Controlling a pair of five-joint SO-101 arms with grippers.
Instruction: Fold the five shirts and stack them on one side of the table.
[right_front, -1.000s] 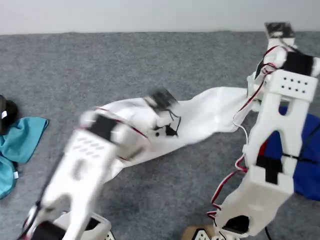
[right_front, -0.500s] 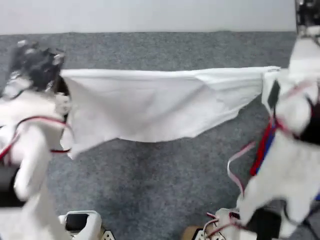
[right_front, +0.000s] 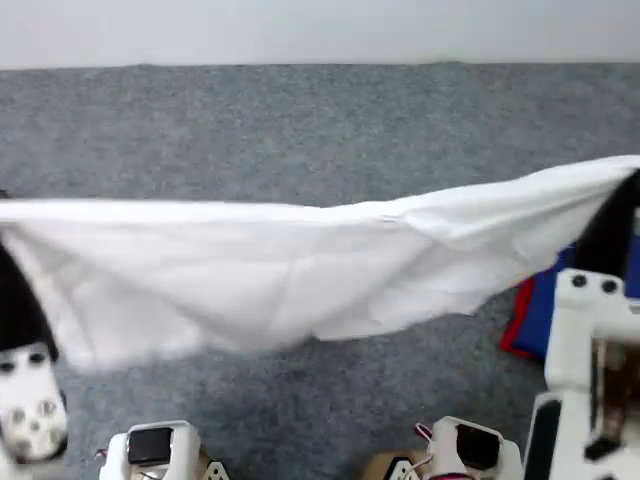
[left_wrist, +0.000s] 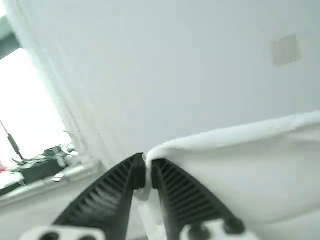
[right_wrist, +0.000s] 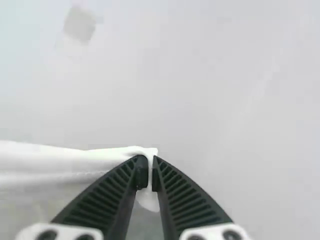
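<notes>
While it is held up off the grey table (right_front: 300, 120), the white shirt (right_front: 300, 270) hangs spread wide across the high view, top edge pulled taut from end to end and lower edge sagging loose over the table's middle. The left gripper (left_wrist: 145, 172) has its jaws pinched tight on one top corner of the cloth. The right gripper (right_wrist: 146, 172) is clamped the same way on the other corner. A blue shirt (right_front: 548, 305) lies on the table, partly hidden behind the white one, with red cloth (right_front: 515, 322) touching its edge.
</notes>
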